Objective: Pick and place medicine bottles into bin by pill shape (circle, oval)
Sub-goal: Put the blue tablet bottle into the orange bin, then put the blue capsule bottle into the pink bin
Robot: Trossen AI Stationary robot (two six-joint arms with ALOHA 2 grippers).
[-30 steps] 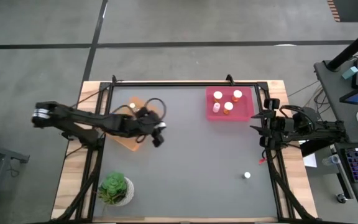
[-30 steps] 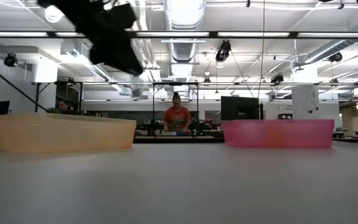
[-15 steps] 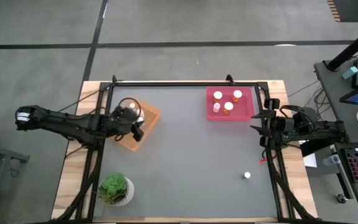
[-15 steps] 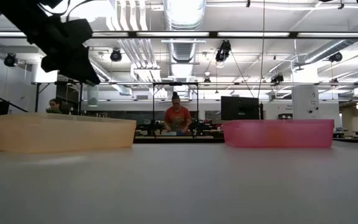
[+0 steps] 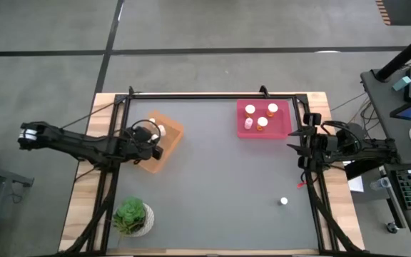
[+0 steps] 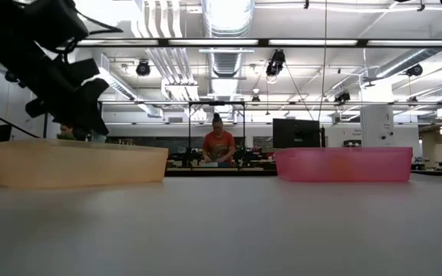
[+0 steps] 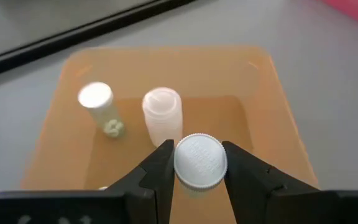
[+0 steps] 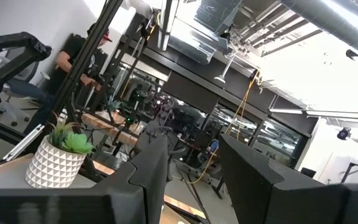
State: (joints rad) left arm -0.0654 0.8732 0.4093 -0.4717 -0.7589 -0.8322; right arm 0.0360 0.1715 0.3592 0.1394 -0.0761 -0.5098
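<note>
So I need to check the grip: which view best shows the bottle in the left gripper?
The left wrist view: the white-capped bottle sits between the left gripper's fingers above the orange bin. High and low views show only a bit of the bottle; the right wrist view shows nothing of it.

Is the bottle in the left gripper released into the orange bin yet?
Not yet. The left gripper is shut on the white-capped bottle, held above the orange bin, where two other bottles already lie.

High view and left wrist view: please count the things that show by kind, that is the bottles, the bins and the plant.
medicine bottles: 8 (4 in pink bin, 2 in orange bin, 1 in left gripper, 1 loose)
bins: 2
potted plant: 1
Total: 11
</note>
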